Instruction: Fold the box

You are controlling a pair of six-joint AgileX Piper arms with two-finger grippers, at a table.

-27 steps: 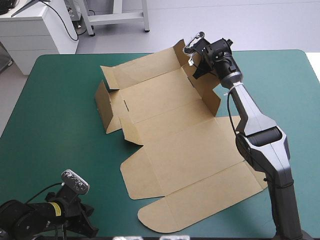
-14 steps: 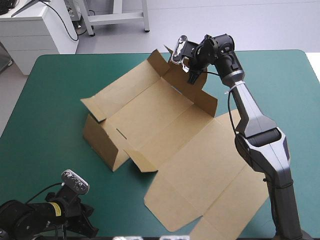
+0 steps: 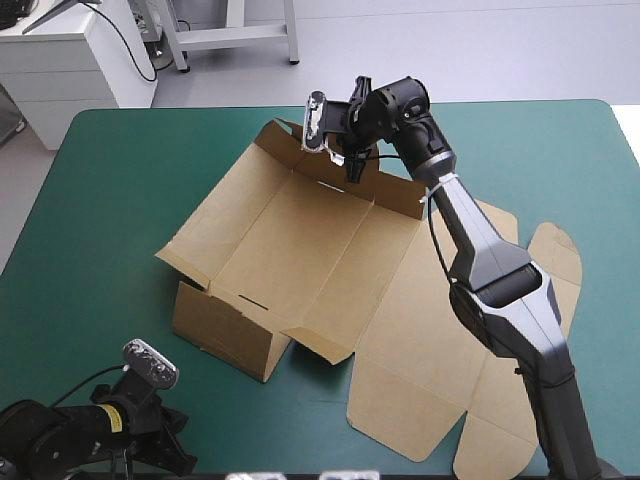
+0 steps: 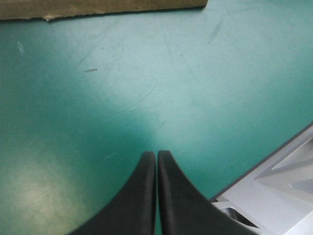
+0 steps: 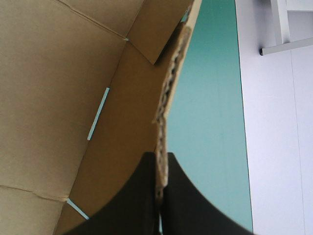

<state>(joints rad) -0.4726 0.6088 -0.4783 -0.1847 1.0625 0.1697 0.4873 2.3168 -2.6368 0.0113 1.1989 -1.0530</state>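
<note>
The box [image 3: 300, 250] sits mid-counter [image 3: 90, 200] with its far and near-left walls raised and its flat lid reaching the near edge at the right. Bare counter lies wide to the left and at the far right corner. The right pincer [image 5: 159, 157] clamps the far wall's rim. The left pincer [image 4: 156, 152], closed on nothing, is at the near-left corner. Since earlier the box has turned, far end leftward, lid rightward.

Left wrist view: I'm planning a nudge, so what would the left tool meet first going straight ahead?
Probably the bare teal-green cover; beyond it, the box edge. The left tool is shut; its height is unclear.
</note>
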